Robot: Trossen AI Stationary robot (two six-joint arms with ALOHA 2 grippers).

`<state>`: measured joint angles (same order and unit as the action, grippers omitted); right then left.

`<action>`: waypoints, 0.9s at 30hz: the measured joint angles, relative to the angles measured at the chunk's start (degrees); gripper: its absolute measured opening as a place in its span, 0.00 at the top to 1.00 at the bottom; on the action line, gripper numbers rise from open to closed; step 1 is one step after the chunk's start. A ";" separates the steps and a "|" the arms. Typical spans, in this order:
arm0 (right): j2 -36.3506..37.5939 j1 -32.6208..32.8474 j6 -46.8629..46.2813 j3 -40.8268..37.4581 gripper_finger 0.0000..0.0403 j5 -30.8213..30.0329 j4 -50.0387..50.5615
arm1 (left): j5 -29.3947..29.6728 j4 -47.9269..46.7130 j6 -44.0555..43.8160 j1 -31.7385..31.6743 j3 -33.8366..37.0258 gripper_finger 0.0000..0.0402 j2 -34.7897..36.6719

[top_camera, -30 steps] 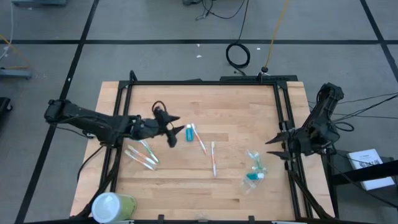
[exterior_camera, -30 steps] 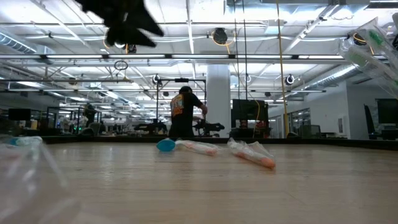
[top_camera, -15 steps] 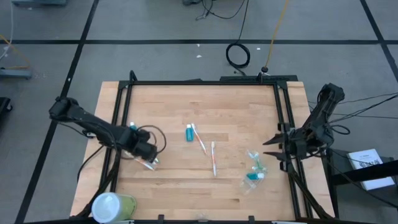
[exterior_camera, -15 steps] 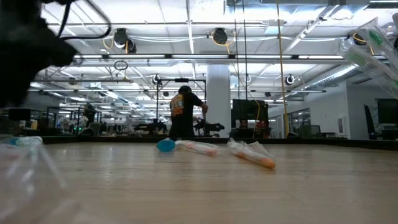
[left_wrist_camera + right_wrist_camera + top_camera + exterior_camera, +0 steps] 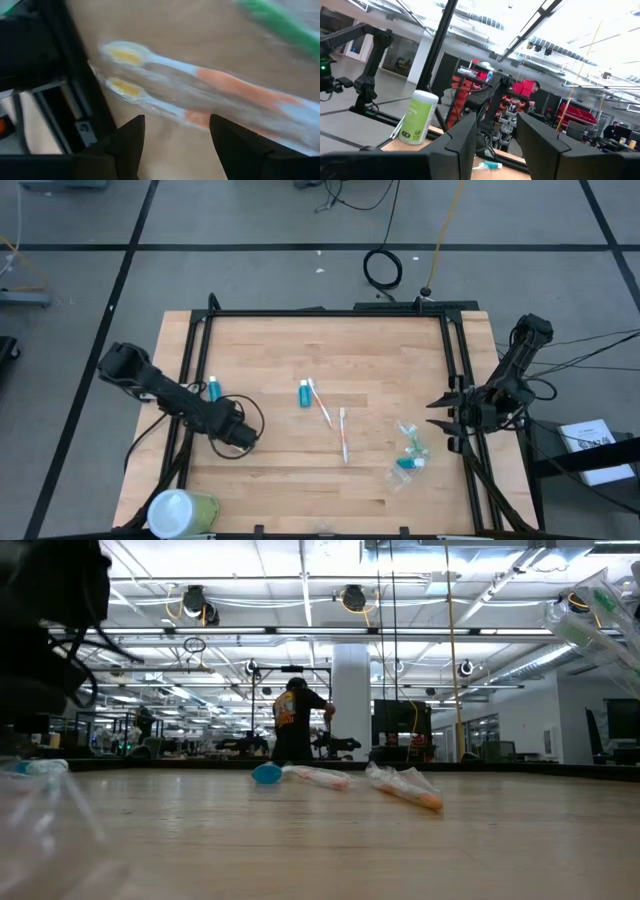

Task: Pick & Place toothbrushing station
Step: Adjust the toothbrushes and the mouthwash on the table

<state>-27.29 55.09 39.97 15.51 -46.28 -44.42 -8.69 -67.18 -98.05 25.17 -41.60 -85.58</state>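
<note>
Left hand is down low over the thin wrapped orange-and-white toothbrushes, fingers spread apart, nothing gripped, the brushes lying flat just beyond them. Pale wooden counter carries them. Right hand waits at the counter's right edge, part open, empty. Workshop hall beyond.

Left pincer open, low

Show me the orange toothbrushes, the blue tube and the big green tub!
orange toothbrushes (image 5: 235, 90), left wrist view, on an orange handle.
blue tube (image 5: 304, 394), high view, on its body.
green tub (image 5: 183, 511), high view, on its white top.
</note>
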 joint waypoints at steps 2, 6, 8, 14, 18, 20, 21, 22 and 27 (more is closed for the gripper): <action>0.02 0.00 -0.02 0.00 0.67 0.02 -0.01 | -0.67 -0.13 -1.82 0.00 1.43 0.43 -1.70; 0.02 0.01 -0.09 0.00 0.67 0.02 0.02 | 0.21 0.95 -1.38 -0.91 2.05 0.43 -2.97; 0.02 0.02 -0.16 0.00 0.67 0.04 0.02 | 3.55 1.61 -0.15 -1.75 2.05 0.43 -2.97; 0.02 0.02 -0.11 0.00 0.67 0.04 0.02 | 25.50 4.77 1.53 -3.84 2.14 0.43 -2.98; 0.02 0.02 -0.11 0.00 0.67 0.04 -0.04 | 37.45 6.00 3.46 -5.42 2.11 0.43 -3.08; 0.02 0.02 -0.17 0.00 0.67 0.04 -0.04 | 39.43 6.34 4.62 -6.25 1.57 0.43 -2.80; 0.02 0.02 -0.17 0.00 0.67 0.04 -0.08 | 39.87 5.31 4.48 -6.69 1.33 0.43 -2.43; 0.02 0.02 -0.17 0.00 0.67 0.04 -0.09 | 40.17 3.31 3.86 -7.26 1.03 0.43 -2.27; 0.02 0.02 -0.16 0.00 0.67 0.04 -0.23 | 35.98 -3.71 0.84 -12.19 0.91 0.43 -2.35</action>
<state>-27.27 55.11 39.81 15.51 -46.24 -44.66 27.29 -70.89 -97.22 12.97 -40.69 -87.93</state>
